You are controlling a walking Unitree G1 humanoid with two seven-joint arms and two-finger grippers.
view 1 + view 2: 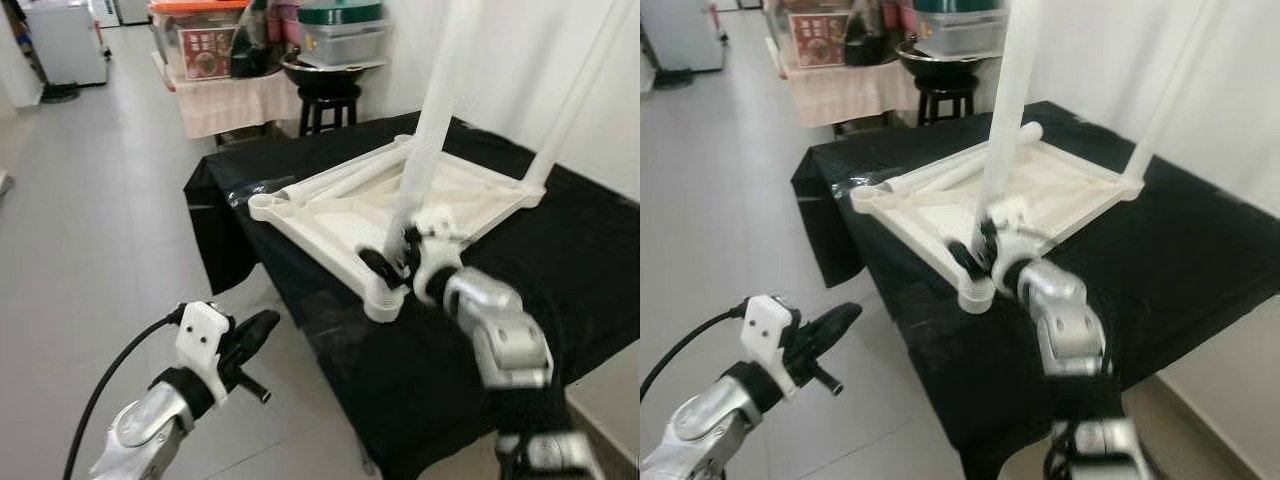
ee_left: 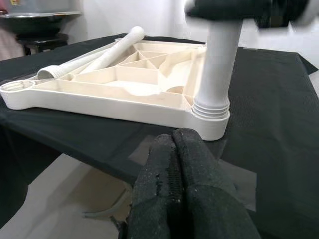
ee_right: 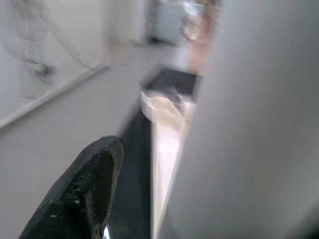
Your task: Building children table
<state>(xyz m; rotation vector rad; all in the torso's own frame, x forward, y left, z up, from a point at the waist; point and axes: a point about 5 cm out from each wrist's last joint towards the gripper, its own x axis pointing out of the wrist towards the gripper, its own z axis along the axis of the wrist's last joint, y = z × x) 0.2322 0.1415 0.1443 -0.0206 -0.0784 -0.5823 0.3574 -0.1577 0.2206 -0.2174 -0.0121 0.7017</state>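
A bright, evenly daylit room with soft, faint shadows. The pale floor (image 1: 90, 220) has a mild sheen. Head views are fairly sharp, slightly soft at the edges. The right wrist view is heavily blurred; a white leg (image 3: 249, 124) close up is smeared out of focus.

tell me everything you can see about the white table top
The white table top lies upside down on the black cloth, its ribbed plastic-looking underside facing up. Round sockets sit at its corners: two hold upright legs, the near one close to the right gripper. Loose legs lie across it.
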